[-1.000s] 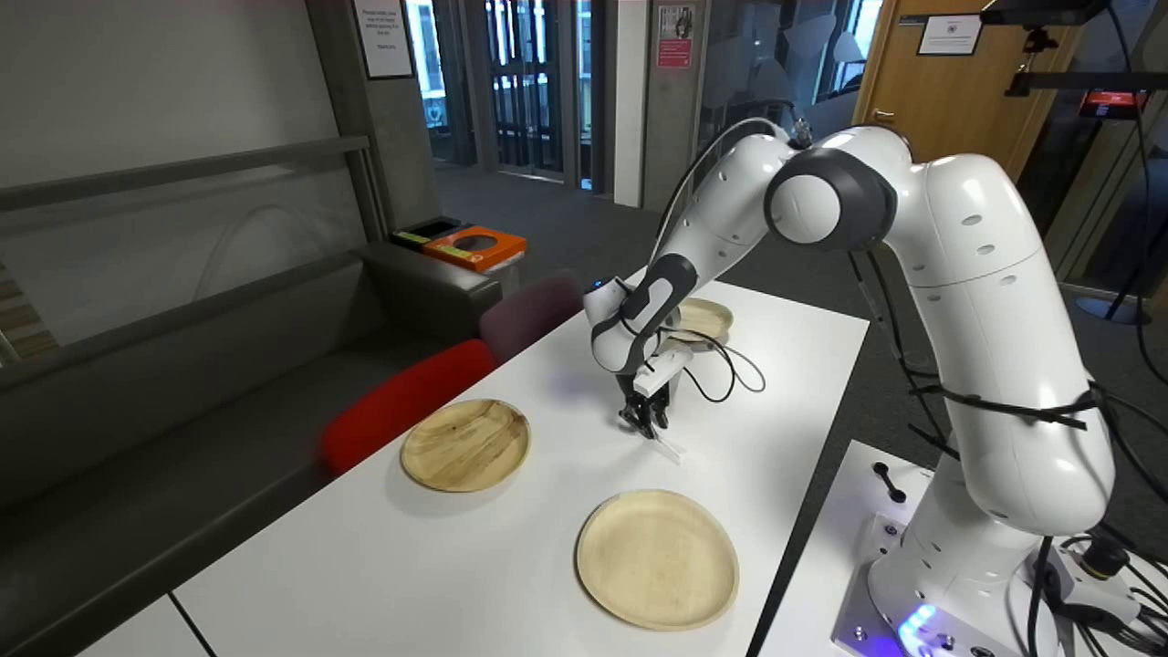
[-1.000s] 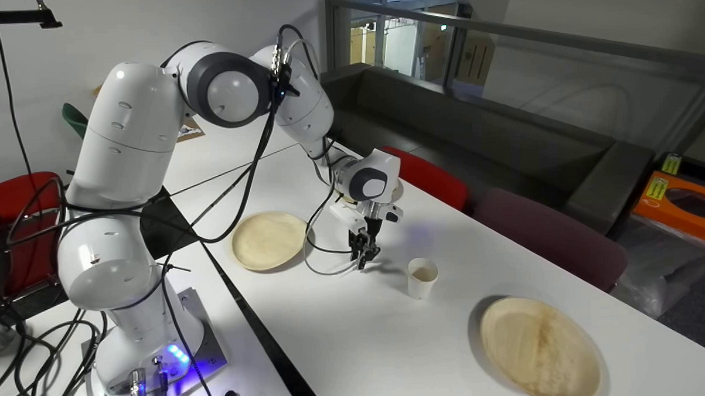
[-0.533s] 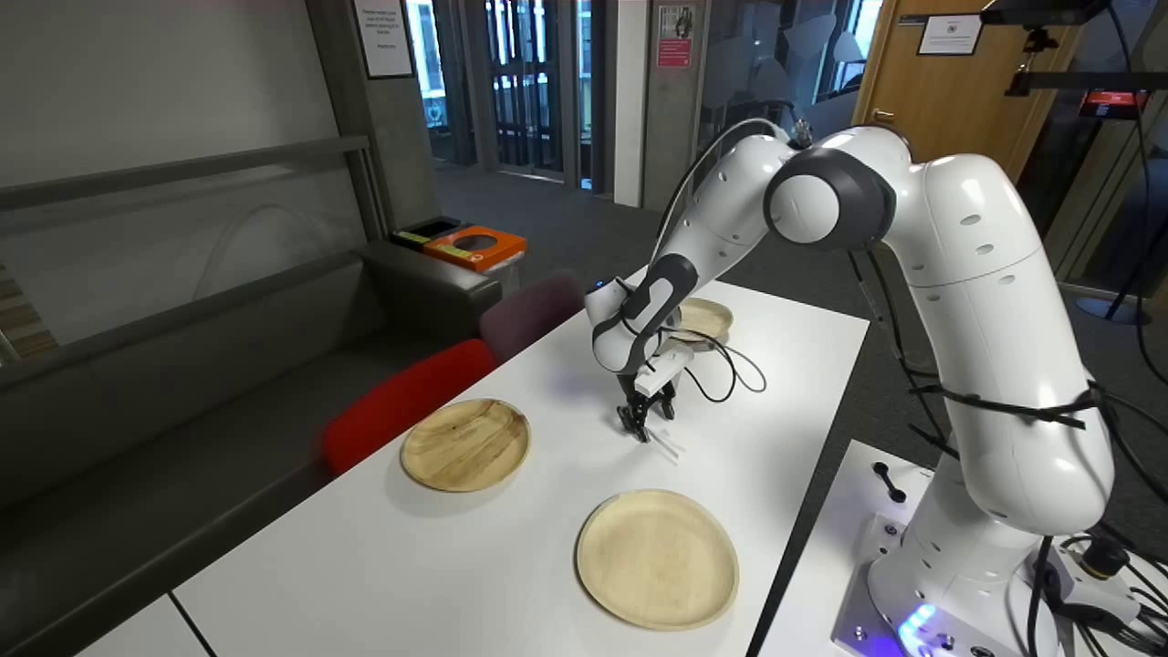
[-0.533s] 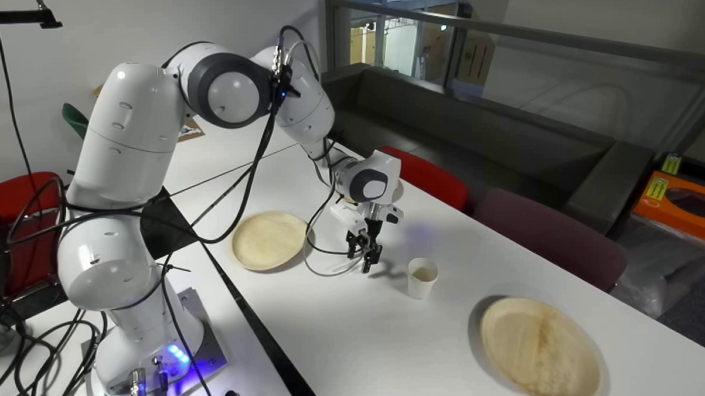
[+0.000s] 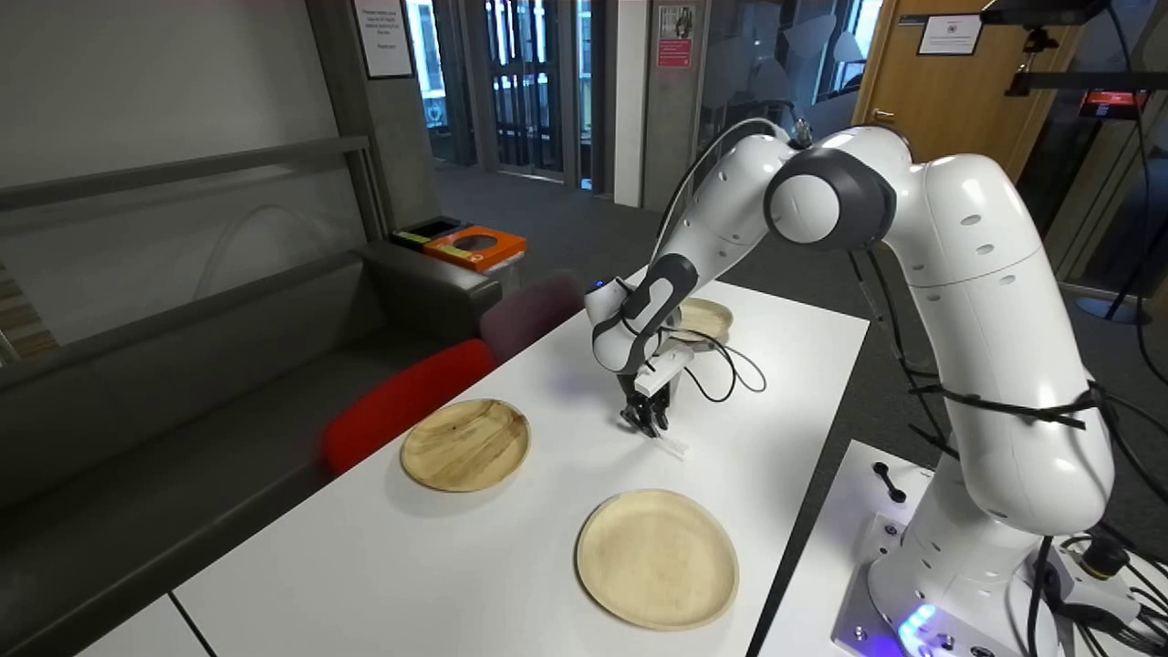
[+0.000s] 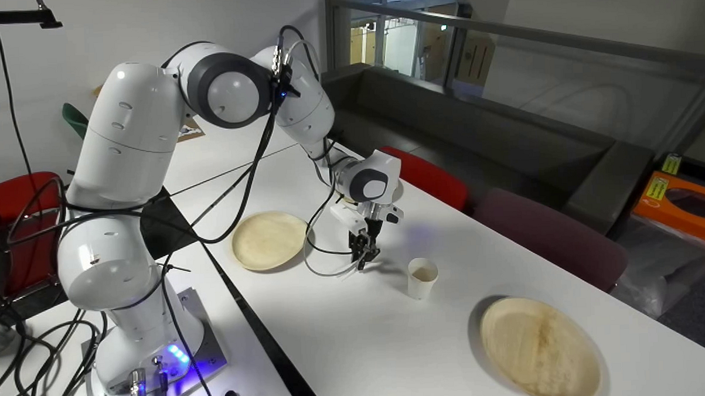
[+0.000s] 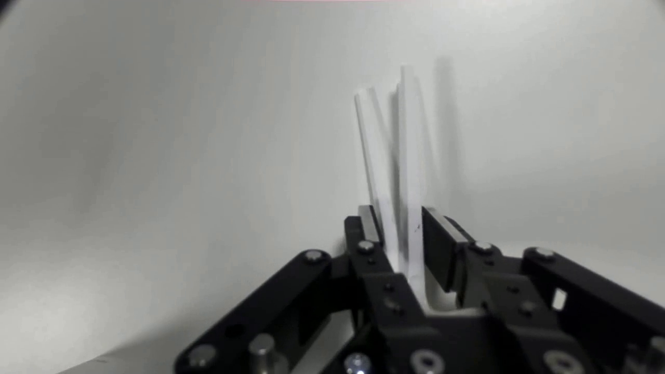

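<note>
The robot's hand (image 7: pixel 398 221) hangs low over the white desk (image 5: pixel 365 584), grasping two slim white sticks (image 7: pixel 410 145): its black fingers (image 7: pixel 355 234) are drawn in along both sides, with the pair lying between them. In the wrist view the white sticks run out past the fingertips in a narrow V, closest together down by the hand and a little apart at their free ends, the right one reaching slightly farther. Shadows fall beside them, though whether the ends touch the desk is hard to make out.

In an exterior view those ends point toward the near right, in the stretch between the far plate (image 5: pixel 707 315), partly behind the arm (image 5: pixel 976 274), and the pale plate (image 5: pixel 657 559) on the near side. The grained plate (image 5: pixel 466 445) lies off to the left, close to the red chair (image 5: pixel 408 401) at the desk's edge. In an exterior view a white cup (image 6: pixel 420 286) stands upright near the hand, to its right and apart from the fingers.

Along the left, beyond the desk, runs a dark couch (image 5: pixel 182 383), with an orange bin top (image 5: pixel 482 259) by its far end.
</note>
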Controlling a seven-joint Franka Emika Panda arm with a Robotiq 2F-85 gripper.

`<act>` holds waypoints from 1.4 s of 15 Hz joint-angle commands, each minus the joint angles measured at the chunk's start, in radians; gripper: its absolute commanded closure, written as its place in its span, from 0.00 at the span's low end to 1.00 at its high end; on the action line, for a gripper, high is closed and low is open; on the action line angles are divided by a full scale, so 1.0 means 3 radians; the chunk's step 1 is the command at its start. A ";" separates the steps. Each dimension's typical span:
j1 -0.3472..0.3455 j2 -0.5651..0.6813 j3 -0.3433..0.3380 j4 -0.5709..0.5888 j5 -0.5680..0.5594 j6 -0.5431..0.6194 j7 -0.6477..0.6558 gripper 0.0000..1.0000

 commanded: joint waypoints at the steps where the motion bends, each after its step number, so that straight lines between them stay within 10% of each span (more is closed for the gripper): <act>1: -0.0060 -0.0042 0.0037 -0.0008 0.0048 -0.0060 -0.0110 0.99; 2: -0.0059 -0.0043 0.0037 -0.0008 0.0049 -0.0060 -0.0110 0.99; 3: -0.0060 -0.0044 0.0037 -0.0006 0.0050 -0.0064 -0.0111 0.65; 5: -0.0061 -0.0042 0.0038 -0.0004 0.0052 -0.0065 -0.0112 0.65; 12: -0.0063 -0.0033 0.0038 0.0010 0.0051 -0.0076 -0.0112 0.12; 14: -0.0061 -0.0030 0.0037 0.0004 0.0047 -0.0066 -0.0112 0.51; 21: -0.0057 -0.0035 0.0034 0.0003 0.0041 -0.0064 -0.0108 0.99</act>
